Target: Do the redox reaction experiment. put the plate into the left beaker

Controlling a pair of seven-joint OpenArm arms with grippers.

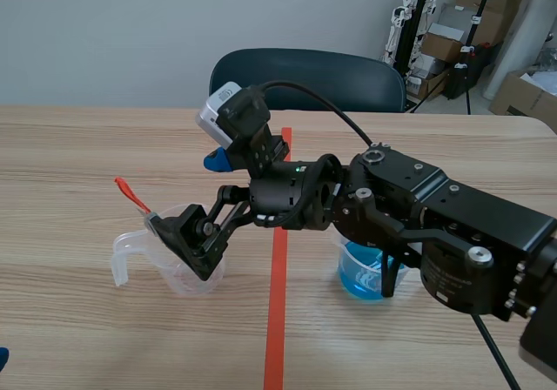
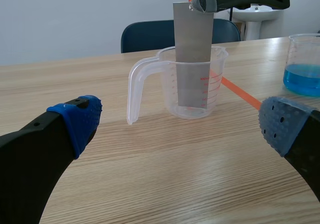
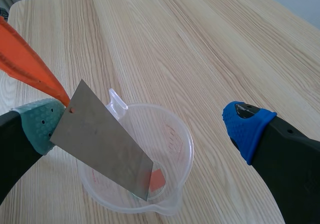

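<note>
In the scene view we saw the right arm reaching across the tape line [image 1: 277, 303], with the right hand [image 1: 181, 249] low over the beaker [image 1: 178, 281]. We could not make out the plate there, only an orange strip [image 1: 130, 192] sticking up beside the fingers.

The right wrist view filled that in. The right hand's fingers were spread wide. The plate [image 3: 102, 144] leaned with its upper corner against the grey-green pad [image 3: 35, 121], not pinched, and the blue pad [image 3: 247, 129] stood well apart from it. The plate's lower end was down inside the beaker, and the orange strip ran from a small hole at its upper corner.

The left wrist view gave us the side-on look. The plate stood nearly upright, its lower part showing through the beaker's clear wall and its top meeting the right hand's finger above the rim. The left hand [image 2: 180, 125] was spread and held nothing, with the beaker ahead of it on the worktop [image 2: 150, 174]. A second beaker [image 2: 302, 66] holding blue liquid stood ahead of one of the left hand's fingers, well apart from the first, on the other side of the tape line.

The worktop was pale wood with a fine grain. Past its far edge stood a dark chair [image 1: 305, 68] against a plain light wall, and cardboard boxes [image 1: 452, 33] were stacked in the far corner.
</note>
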